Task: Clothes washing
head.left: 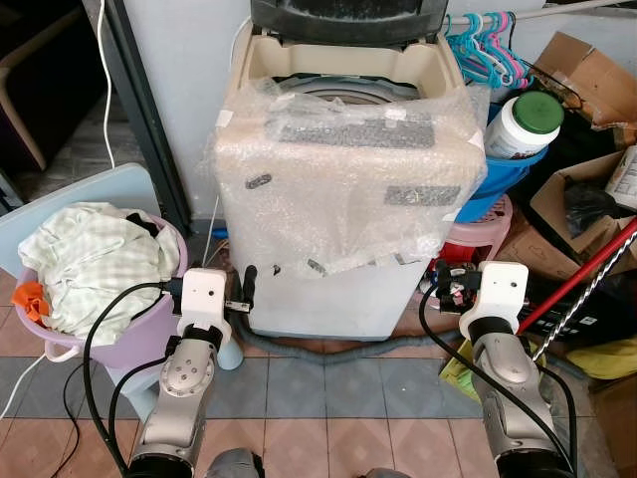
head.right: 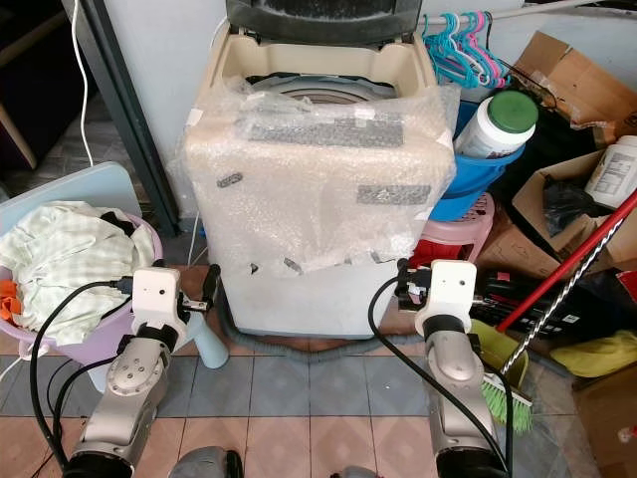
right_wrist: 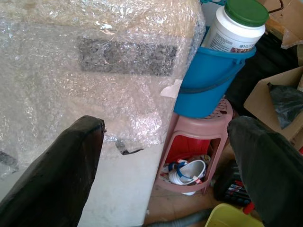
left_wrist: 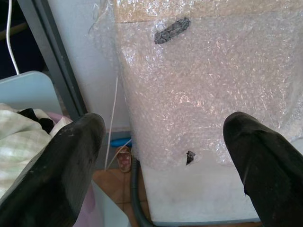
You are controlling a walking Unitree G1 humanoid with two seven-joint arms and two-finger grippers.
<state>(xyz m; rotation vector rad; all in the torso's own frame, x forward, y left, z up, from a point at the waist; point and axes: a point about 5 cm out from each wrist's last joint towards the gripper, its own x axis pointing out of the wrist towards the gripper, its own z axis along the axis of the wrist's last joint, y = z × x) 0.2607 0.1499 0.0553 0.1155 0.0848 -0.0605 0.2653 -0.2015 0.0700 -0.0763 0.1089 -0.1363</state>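
The top-loading washing machine (head.left: 343,189) stands straight ahead, swathed in bubble wrap, with its dark lid raised. At my left sits a lilac laundry basket (head.left: 149,334) heaped with pale green checked clothes (head.left: 95,259) and something orange (head.left: 30,299). My left gripper (head.left: 211,287) hovers between the basket and the machine's lower left corner, open and empty, as the left wrist view (left_wrist: 163,137) confirms. My right gripper (head.left: 486,284) is held off the machine's lower right corner, also open and empty (right_wrist: 165,132).
A blue bucket (head.left: 498,179) holding a green-lidded white tub (head.left: 523,124) rests on a pink stool (head.left: 478,234) right of the machine. Cardboard boxes (head.left: 587,75), hangers (head.left: 488,45) and a red broom handle (head.left: 587,274) crowd the right. A grey hose (head.left: 328,349) lies on the floor tiles.
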